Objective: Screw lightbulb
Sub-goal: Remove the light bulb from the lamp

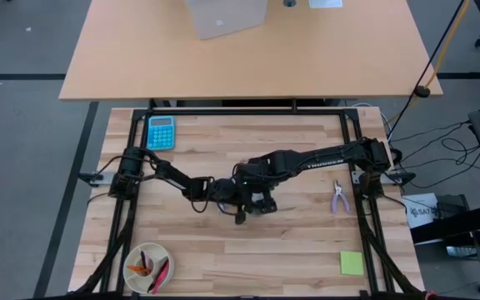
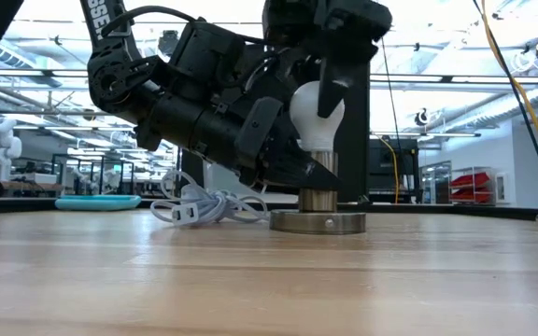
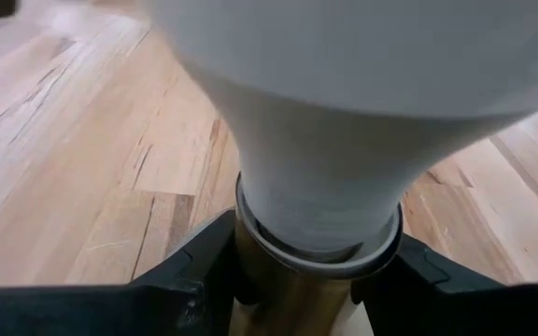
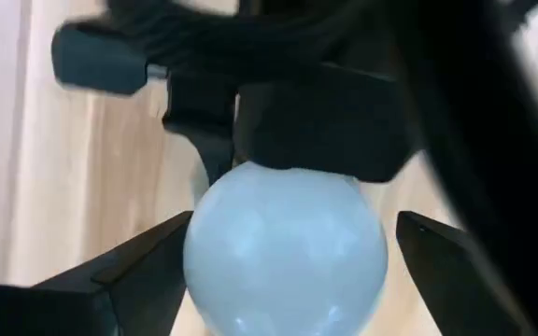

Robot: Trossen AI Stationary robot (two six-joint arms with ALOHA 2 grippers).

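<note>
The bulb (image 2: pixel 317 110) stands upright in the socket (image 2: pixel 318 220) near the table's centre. Left gripper (image 3: pixel 297 280) clamps the socket neck, steadying it. Right gripper (image 4: pixel 283 247) hangs above, jaws wide around the globe, apparently regripping.

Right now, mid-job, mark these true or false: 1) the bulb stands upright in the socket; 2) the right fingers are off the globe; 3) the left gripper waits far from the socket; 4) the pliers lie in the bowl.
1) True: the bulb stands upright in the socket.
2) True: the right gripper is open, gaps either side.
3) False: the left gripper holds the socket's barrel.
4) False: the pliers lie on the table, away from the bowl.
</note>
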